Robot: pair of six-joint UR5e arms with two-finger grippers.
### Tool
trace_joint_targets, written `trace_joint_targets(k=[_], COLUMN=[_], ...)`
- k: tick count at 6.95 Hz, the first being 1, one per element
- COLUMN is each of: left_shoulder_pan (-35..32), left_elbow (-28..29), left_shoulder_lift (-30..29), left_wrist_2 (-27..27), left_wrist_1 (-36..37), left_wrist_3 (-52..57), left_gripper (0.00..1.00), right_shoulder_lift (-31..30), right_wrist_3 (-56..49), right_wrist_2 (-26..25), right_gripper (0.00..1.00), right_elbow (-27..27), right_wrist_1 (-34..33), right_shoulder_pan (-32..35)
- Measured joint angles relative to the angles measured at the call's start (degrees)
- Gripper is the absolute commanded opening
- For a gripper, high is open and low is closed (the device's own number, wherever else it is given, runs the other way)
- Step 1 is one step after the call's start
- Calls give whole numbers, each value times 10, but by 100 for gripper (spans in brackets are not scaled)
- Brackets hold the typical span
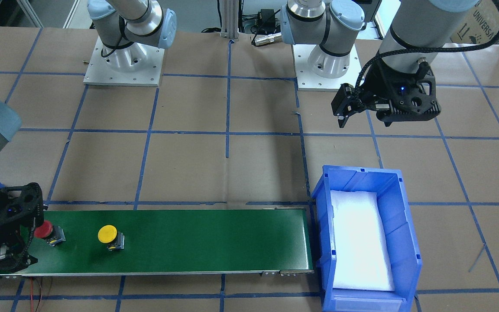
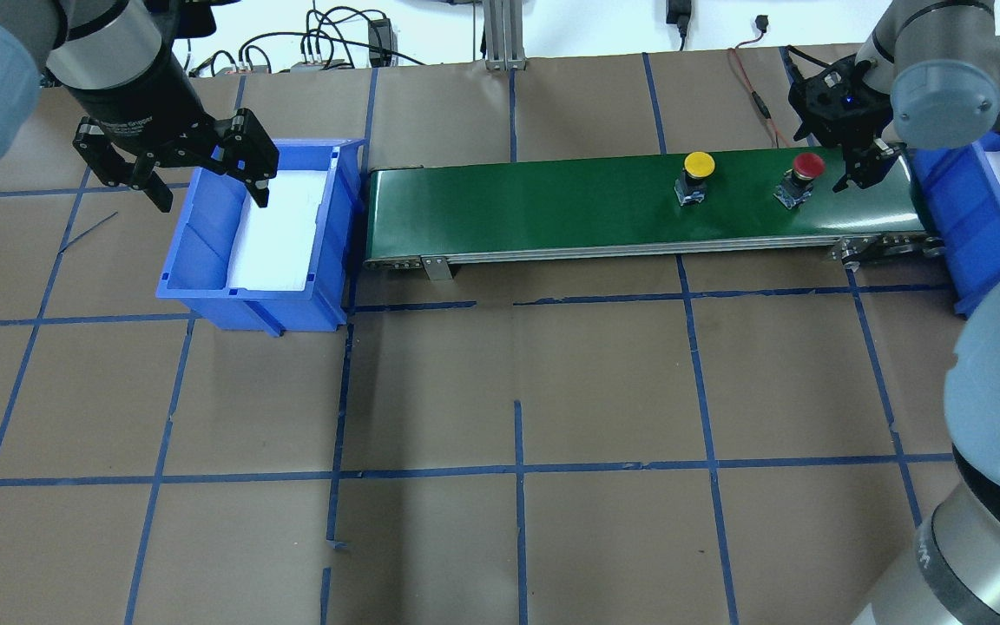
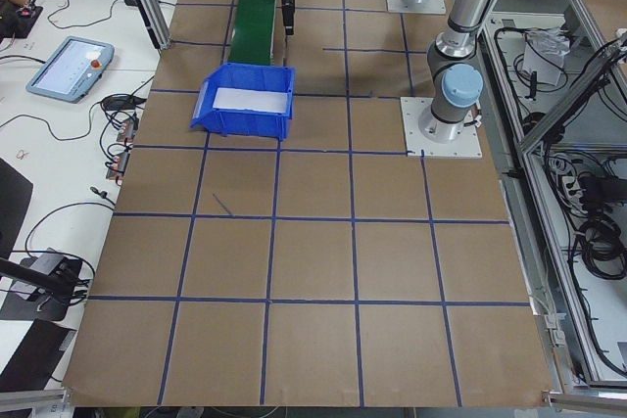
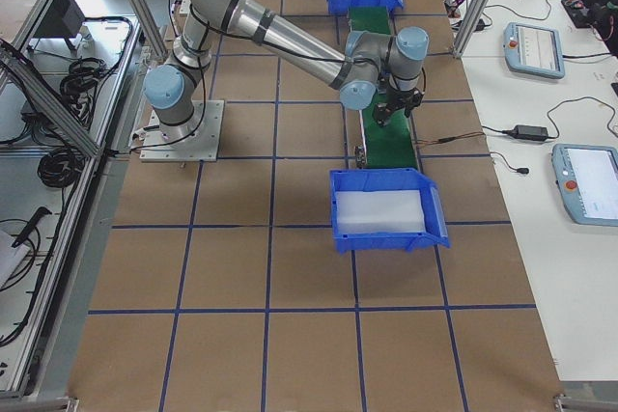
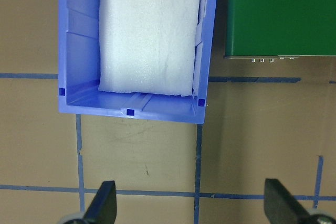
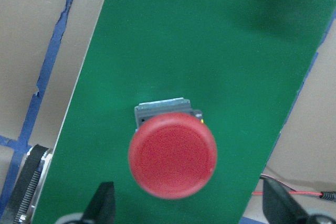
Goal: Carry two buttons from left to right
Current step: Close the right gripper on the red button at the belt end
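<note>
So, progress check: I'd call this well underway. Both buttons sit on the green belt, bunched at the end by the robot's right arm. The red button is nearest that end and the yellow button is a bit further along, both upright on their little bodies.

The right claw hangs just beside the red one. In the wrist view its fingers are spread wide, with the red cap between them. It's not touching or gripping anything.

The left claw is also spread apart and empty, parked over the blue bin at the belt's other end. That bin has only a white foam pad in it, no buttons.

My read is that both buttons have made most of the trip across the worktop, so only the last stretch is left to do.
</note>
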Motion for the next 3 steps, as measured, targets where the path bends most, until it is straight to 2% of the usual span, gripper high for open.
trace_joint_targets(k=[2,3], left_shoulder_pan=[0,0], left_elbow=[0,0], left_shoulder_lift=[0,0], left_wrist_2=[0,0], left_wrist_1=[0,0], left_wrist_3=[0,0], left_gripper=[100,100], right_shoulder_lift=[3,5], right_wrist_3=[1,1], right_wrist_2=[0,0], right_gripper=[96,79], right_elbow=[3,4], right_wrist_1=[-1,0], right_shoulder_pan=[2,2])
